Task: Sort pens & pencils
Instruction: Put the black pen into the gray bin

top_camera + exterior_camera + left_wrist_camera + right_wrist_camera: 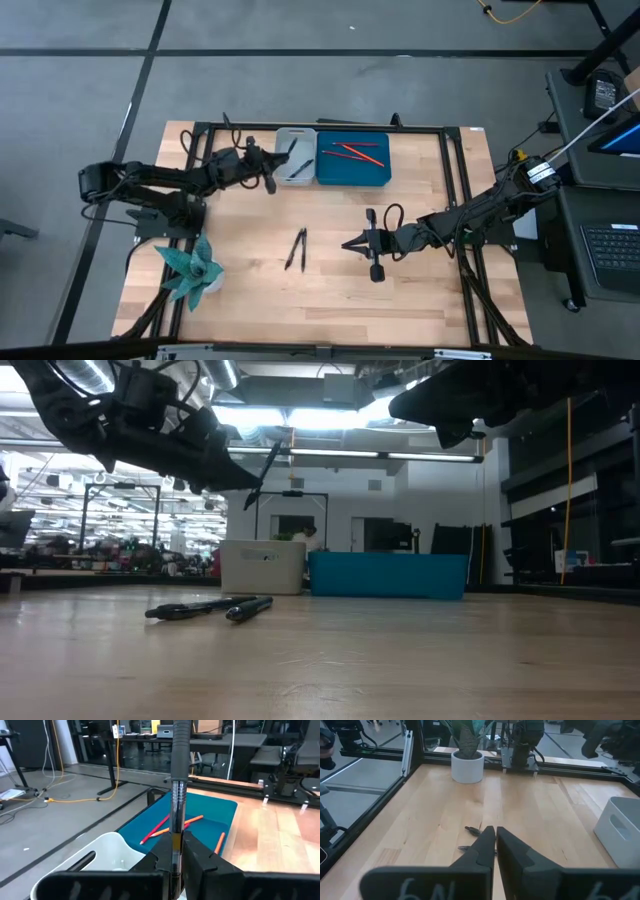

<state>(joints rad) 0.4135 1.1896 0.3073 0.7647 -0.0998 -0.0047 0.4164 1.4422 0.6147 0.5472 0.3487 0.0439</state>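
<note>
My left gripper (270,172) is shut on a black pen (177,795), held beside the white bin (295,178) at the table's far side. One dark pen (301,169) lies in that bin. The blue bin (352,176) next to it holds several red-orange pencils (167,826). Two more black pens (297,248) lie side by side on the wood in mid-table, also seen in the low view as pens (210,607). My right gripper (352,243) hovers shut just right of them, touching nothing. My left gripper pinches the black pen near its lower end (175,851) between its two fingers (200,857). The fingers reach roughly level from the table's left and lie across the pen. The pen sticks up out of the hold, slightly tilted (268,472), clear of table and bins.
A potted plant (192,268) in a white pot stands at the near left corner. A black metal frame (440,128) runs around the table's far edge and sides. Bare wood (330,300) lies between the loose pens and the near edge.
</note>
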